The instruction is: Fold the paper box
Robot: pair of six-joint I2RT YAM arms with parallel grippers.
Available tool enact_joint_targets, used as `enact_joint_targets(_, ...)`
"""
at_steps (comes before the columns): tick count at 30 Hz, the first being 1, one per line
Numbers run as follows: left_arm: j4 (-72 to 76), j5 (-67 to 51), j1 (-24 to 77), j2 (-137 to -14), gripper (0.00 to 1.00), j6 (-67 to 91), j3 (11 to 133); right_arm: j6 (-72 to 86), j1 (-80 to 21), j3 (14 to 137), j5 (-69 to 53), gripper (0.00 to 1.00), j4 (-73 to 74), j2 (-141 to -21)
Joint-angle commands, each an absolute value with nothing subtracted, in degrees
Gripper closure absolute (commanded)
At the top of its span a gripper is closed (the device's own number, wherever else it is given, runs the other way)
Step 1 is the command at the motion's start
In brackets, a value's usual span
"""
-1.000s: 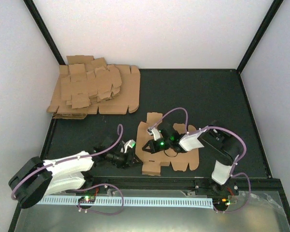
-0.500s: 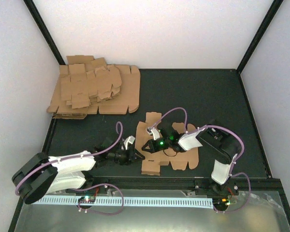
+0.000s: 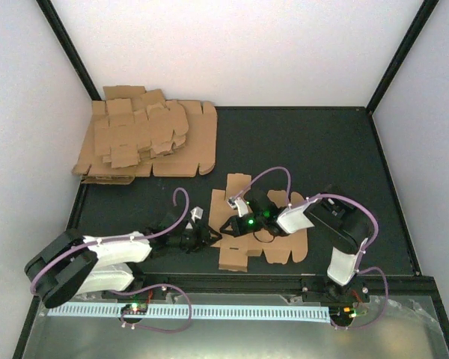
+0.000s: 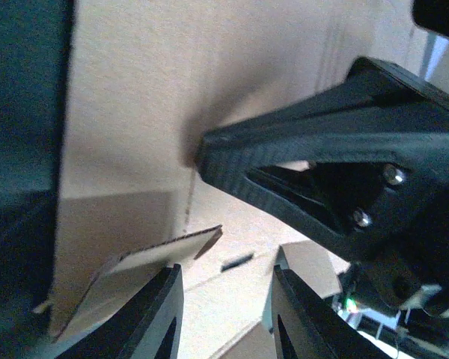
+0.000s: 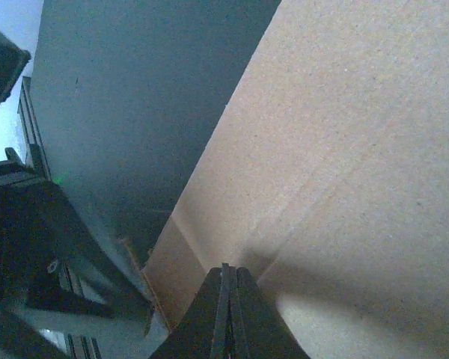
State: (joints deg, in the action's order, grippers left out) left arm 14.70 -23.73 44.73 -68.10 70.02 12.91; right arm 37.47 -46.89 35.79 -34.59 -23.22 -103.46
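The paper box (image 3: 236,256) is a flat brown die-cut sheet on the black mat, near the front centre. My right gripper (image 3: 228,224) is shut and empty, with its tip pressed down on the sheet's left part; in the right wrist view the closed fingertips (image 5: 226,275) rest on the cardboard (image 5: 344,149) by a crease. My left gripper (image 3: 208,238) is open at the sheet's left edge. In the left wrist view its jaws (image 4: 224,314) straddle the sheet (image 4: 135,90), and a small flap (image 4: 157,254) stands lifted by the left finger. The right gripper's black fingers (image 4: 322,172) show just beyond.
A thick pile of brown cardboard sheets (image 3: 146,138) lies at the back left corner. White walls with black frame posts enclose the mat (image 3: 314,149). A metal rail (image 3: 209,310) runs along the front by the arm bases.
My left arm has reached toward the back, bringing its open gripper up to the sheet's left edge. My right gripper has stayed pressed on the sheet.
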Motion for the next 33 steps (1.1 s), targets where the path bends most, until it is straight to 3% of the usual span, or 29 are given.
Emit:
enact_joint_targets(1, 13.4, -18.4, 44.2, -70.4, 0.65, 72.5, 13.9, 37.4, -46.7, 34.6, -33.4, 0.98, -23.7, -102.3)
enact_joint_targets(9, 14.7, -18.5, 43.8, -76.3, 0.65, 71.8, 15.2, 37.1, -46.8, 33.8, -31.7, 0.98, -22.9, -99.9)
enact_joint_targets(16, 8.3, -17.2, 43.8, -71.6, 0.65, 67.9, 17.6, 32.0, -46.8, 35.7, -26.6, 0.98, -10.6, -90.0)
enact_joint_targets(26, 5.4, -25.2, 43.8, -70.4, 0.57, 56.3, 27.3, 25.8, -46.7, 33.0, -29.7, 0.98, 11.3, -73.2)
enact_joint_targets(33, -4.4, -28.2, 43.8, -76.7, 0.55, 43.1, 41.0, 29.3, -47.7, 27.7, -35.0, 0.98, 16.5, -63.6)
